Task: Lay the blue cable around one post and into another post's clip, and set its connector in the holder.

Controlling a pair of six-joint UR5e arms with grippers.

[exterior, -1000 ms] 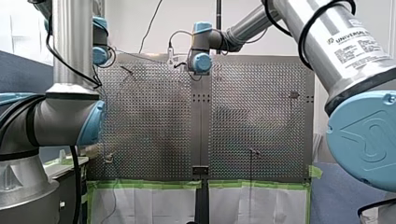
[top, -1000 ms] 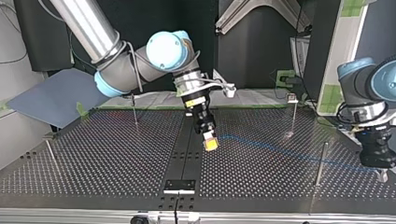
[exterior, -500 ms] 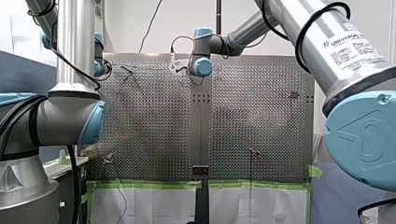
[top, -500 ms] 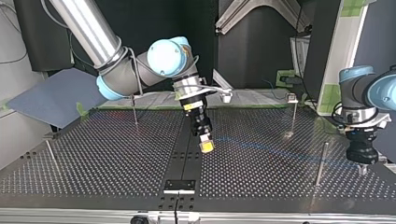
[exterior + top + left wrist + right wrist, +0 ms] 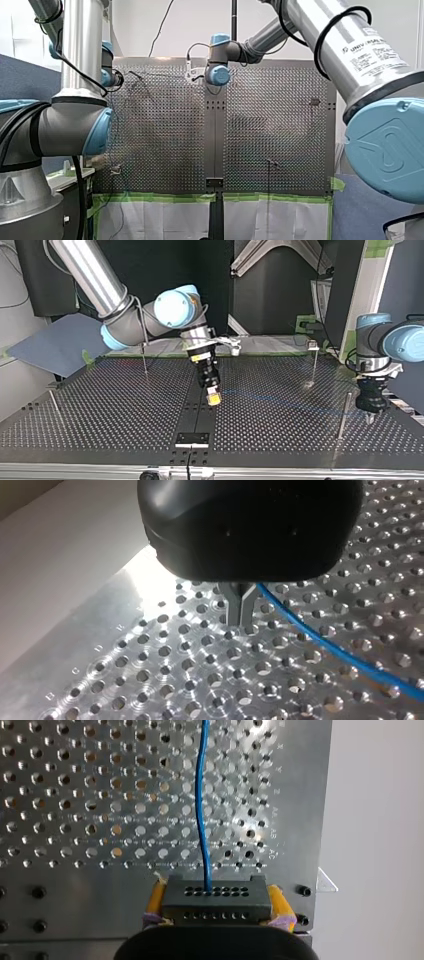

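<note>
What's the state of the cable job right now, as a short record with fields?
Right tool: shut on the connector, yellow pads at both sides
Left tool: metal fingers together, cable passing close beside them
Cable: blue, runs from the connector over the table toward the left tool
Post: cable passes by it; wrapped or not, cannot tell
Connector placement: not yet done

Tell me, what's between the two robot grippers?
The blue cable stretches over the perforated table from my right gripper toward my left gripper, passing a thin post. The top view shows it.
</note>
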